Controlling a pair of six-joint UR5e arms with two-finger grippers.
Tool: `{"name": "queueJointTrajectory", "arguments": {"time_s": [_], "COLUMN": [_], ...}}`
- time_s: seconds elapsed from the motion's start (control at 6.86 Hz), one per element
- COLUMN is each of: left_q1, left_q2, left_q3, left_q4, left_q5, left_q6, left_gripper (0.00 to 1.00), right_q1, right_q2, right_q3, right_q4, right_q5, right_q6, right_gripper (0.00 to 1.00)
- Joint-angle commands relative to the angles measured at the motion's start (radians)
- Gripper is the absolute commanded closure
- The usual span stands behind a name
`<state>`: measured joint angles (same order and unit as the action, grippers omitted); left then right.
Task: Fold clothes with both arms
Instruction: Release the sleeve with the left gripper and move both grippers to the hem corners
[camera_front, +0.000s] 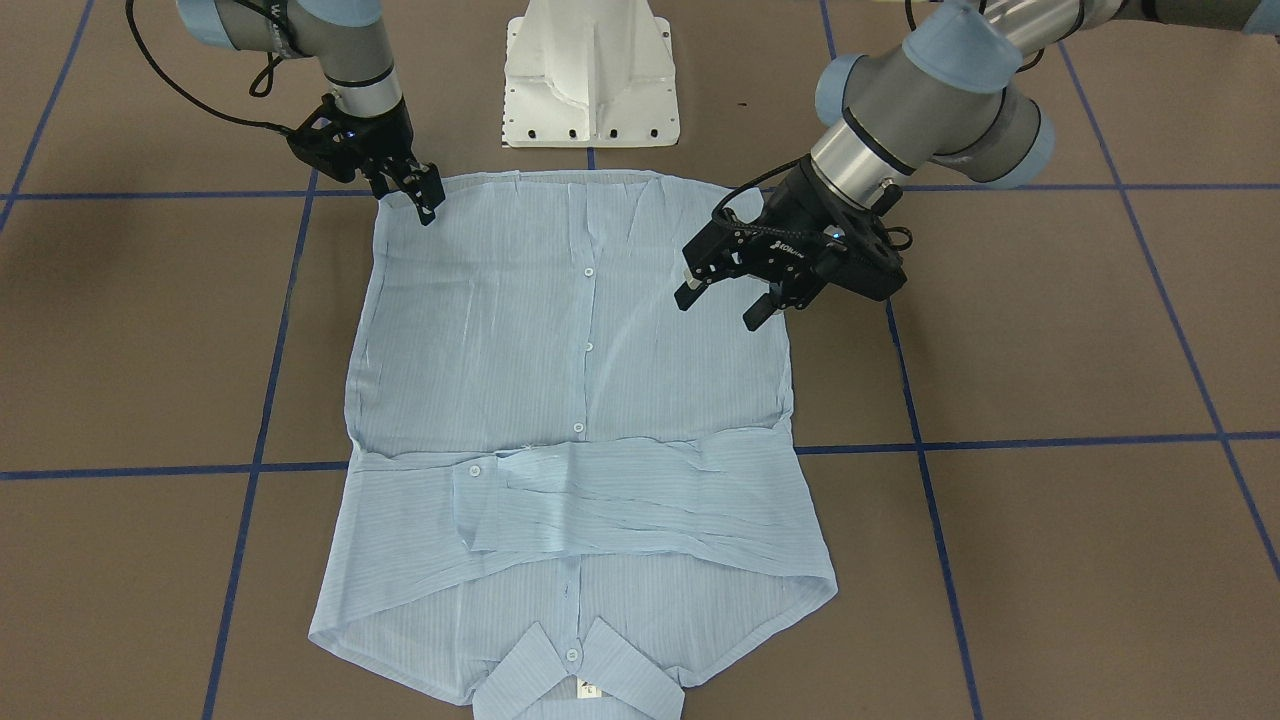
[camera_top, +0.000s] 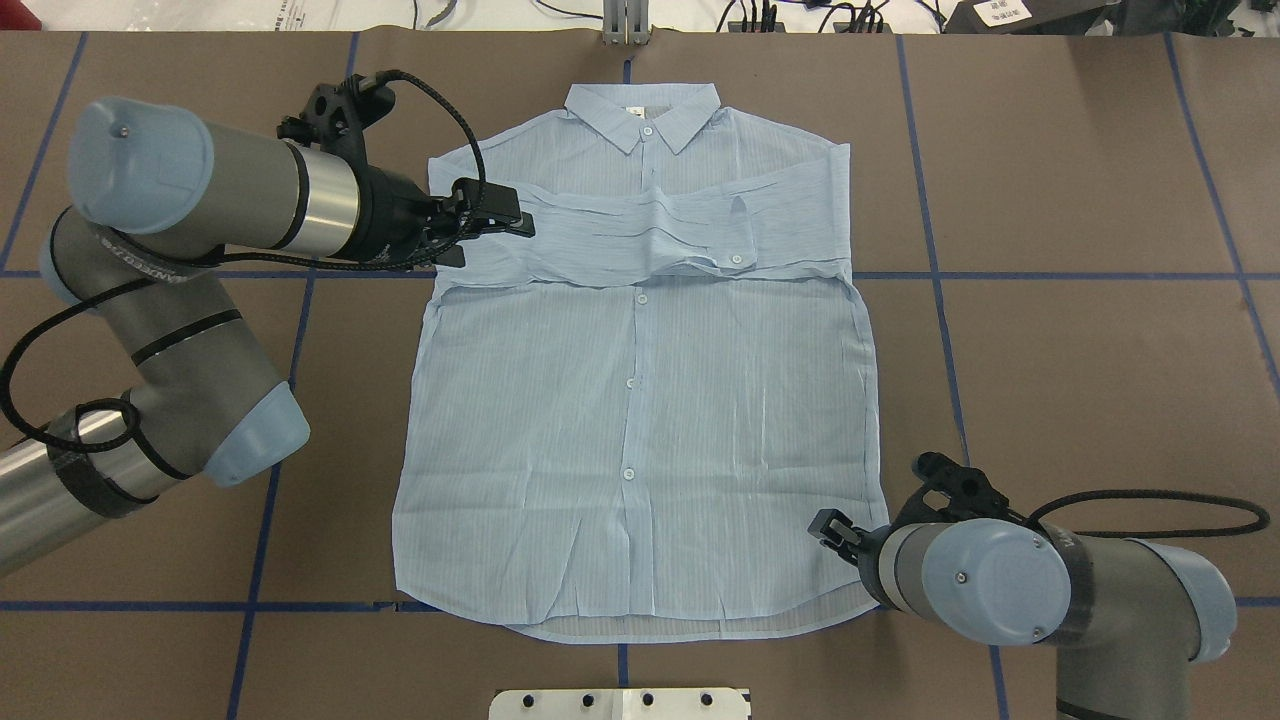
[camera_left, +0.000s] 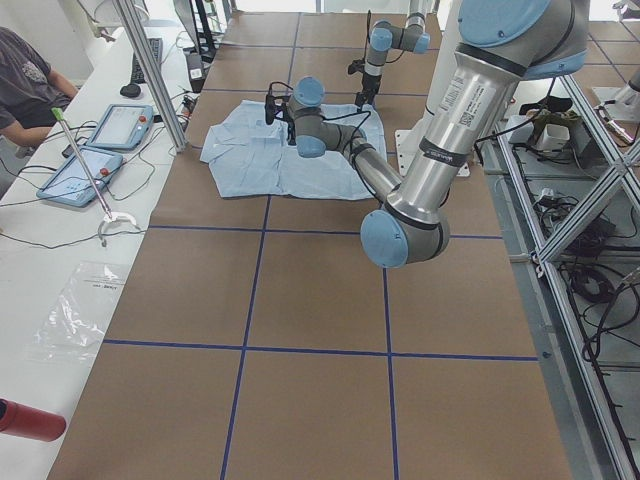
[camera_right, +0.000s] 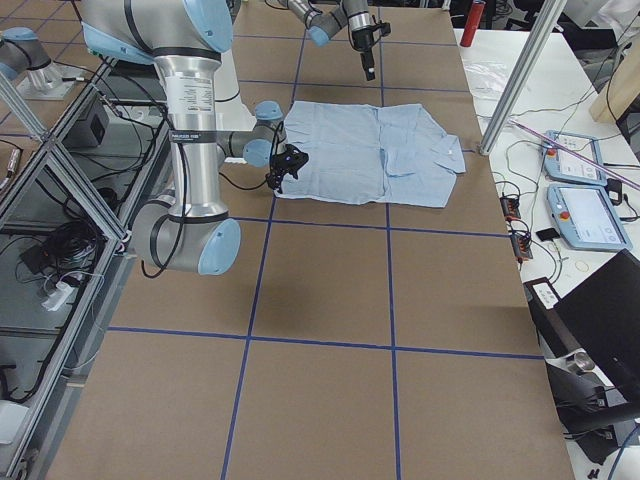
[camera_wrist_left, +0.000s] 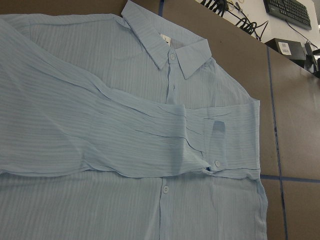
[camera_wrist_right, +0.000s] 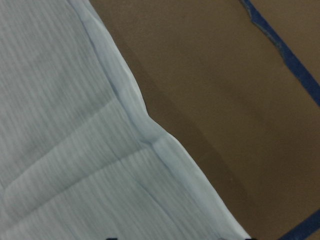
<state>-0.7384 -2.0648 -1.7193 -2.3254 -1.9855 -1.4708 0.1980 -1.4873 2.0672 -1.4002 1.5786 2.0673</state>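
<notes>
The left black two-finger tool (camera_front: 720, 305) hangs spread over the side of the thin light-blue striped shirt (camera_front: 500, 340), which lies flat on the brown worktop (camera_front: 1050, 350). The right tool (camera_front: 418, 195) sits at a hem corner, and it is too hard to tell if it pinches. An uneven lift could pull the folded sleeves (camera_front: 620, 490) loose.

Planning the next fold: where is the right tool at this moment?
In the overhead view the right tool is at lower right, by the hem corner of the shirt nearest the robot, on the robot's right side.
</notes>
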Motion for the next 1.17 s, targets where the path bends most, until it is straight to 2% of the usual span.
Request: {"name": "queueJointTrajectory", "arguments": {"time_s": [0.0, 0.15, 0.29, 0.44, 0.58, 1.02], "left_q1": [0.001, 0.001, 0.001, 0.001, -0.001, 0.004], "left_q2": [0.000, 0.000, 0.000, 0.000, 0.000, 0.020], "left_q3": [0.001, 0.001, 0.001, 0.000, 0.000, -0.020], "left_q4": [0.000, -0.002, -0.003, -0.003, -0.003, 0.006], "left_q5": [0.001, 0.001, 0.002, 0.004, 0.004, 0.007], "left_q6": [0.000, 0.000, 0.000, -0.003, -0.003, -0.127], "left_gripper": [0.01, 0.01, 0.01, 0.01, 0.01, 0.01], "right_q1": [-0.003, -0.003, -0.005, -0.003, 0.000, 0.008], "right_q2": [-0.021, -0.025, -0.025, -0.025, -0.034, -0.051], "right_q3": [-0.001, 0.004, 0.002, 0.002, 0.005, 0.025], "right_q4": [0.000, -0.002, -0.002, -0.002, -0.002, -0.003], "right_q5": [-0.002, -0.002, -0.002, -0.002, -0.002, 0.004], "right_q6": [0.002, 0.002, 0.002, 0.004, 0.004, 0.001], "right_gripper": [0.13, 0.18, 0.33, 0.69, 1.00, 1.00]}}
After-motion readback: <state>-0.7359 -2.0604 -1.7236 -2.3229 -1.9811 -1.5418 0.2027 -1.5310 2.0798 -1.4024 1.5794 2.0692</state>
